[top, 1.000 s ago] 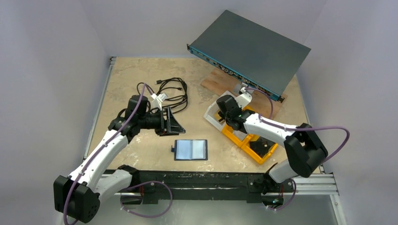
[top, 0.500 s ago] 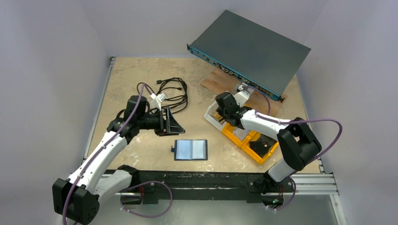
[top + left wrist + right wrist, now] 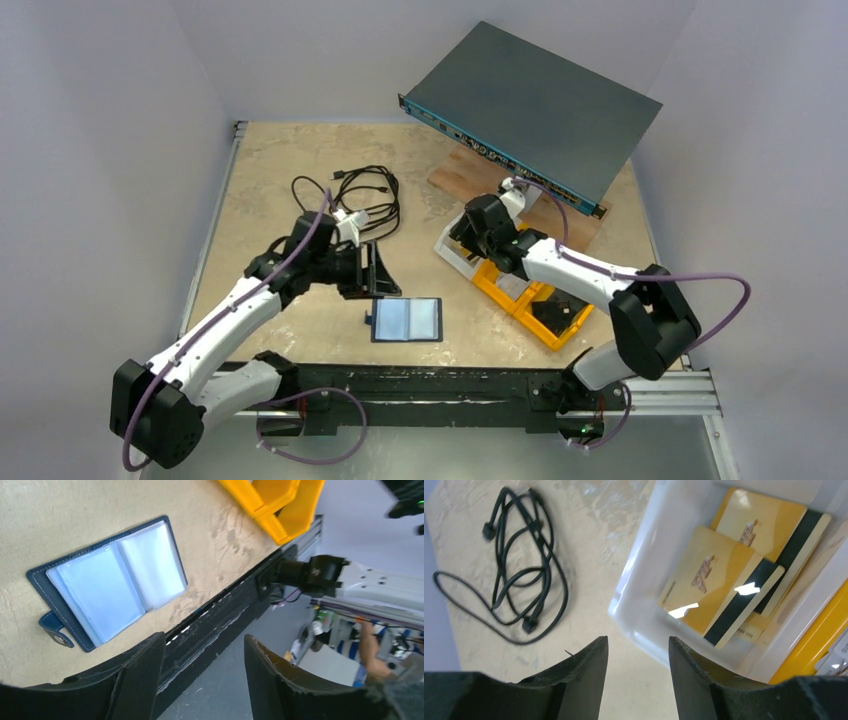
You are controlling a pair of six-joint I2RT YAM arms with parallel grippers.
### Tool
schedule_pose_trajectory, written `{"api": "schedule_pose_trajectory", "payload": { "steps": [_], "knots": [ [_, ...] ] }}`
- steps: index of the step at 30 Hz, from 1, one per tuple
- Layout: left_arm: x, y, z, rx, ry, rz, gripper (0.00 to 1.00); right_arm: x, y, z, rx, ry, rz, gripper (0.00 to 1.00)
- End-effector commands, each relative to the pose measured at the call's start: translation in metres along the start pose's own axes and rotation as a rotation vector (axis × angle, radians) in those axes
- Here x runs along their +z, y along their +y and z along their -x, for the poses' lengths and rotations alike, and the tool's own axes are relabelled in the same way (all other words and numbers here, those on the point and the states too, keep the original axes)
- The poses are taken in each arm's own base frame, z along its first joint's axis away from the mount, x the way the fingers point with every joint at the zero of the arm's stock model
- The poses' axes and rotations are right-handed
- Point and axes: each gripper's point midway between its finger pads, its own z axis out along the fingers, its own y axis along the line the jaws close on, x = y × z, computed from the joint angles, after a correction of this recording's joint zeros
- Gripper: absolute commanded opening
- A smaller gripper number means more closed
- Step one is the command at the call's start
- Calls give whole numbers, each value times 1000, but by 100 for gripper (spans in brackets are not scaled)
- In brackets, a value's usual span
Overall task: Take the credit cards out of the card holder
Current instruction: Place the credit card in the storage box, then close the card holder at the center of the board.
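Open card holder (image 3: pixel 406 319) lies flat near the table's (image 3: pixel 270 170) front edge, and I can't tell if the cloudy sleeves hold anything.
Left gripper (image 3: pixel 202 645) hovers tilted just behind it, fingers spread, nothing between. Right gripper (image 3: pixel 638 650) hangs over the white bin (image 3: pixel 644 580), also spread and empty, above overlapping yellow cards (image 3: pixel 709 575), the lower ones mostly covered.

Top overhead, far; wrists close, downward; card holder (image 3: pixel 406 320) shared top/left.
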Motion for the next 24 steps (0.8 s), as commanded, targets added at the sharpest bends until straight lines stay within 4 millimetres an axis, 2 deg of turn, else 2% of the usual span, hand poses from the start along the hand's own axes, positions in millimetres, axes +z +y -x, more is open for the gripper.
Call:
{"api": "schedule_pose_trajectory", "payload": {
  "steps": [1,6,11,16,19,24],
  "knots": [
    [18,12,-6,109,-2,170,58,-24,21,-8,-29,51,134,49],
    [39,22,-15,191,25,309,58,-46,21,-26,-53,103,181,51],
    [59,27,-26,273,75,415,57,-65,7,-40,-61,152,216,50],
    [77,38,-35,313,124,486,49,-79,-3,-67,-98,224,245,48],
    [89,38,-40,322,149,473,44,-83,-12,-91,-114,280,253,45],
    [102,34,-43,317,164,429,32,-84,-25,-124,-125,369,269,32]
  ]
}}
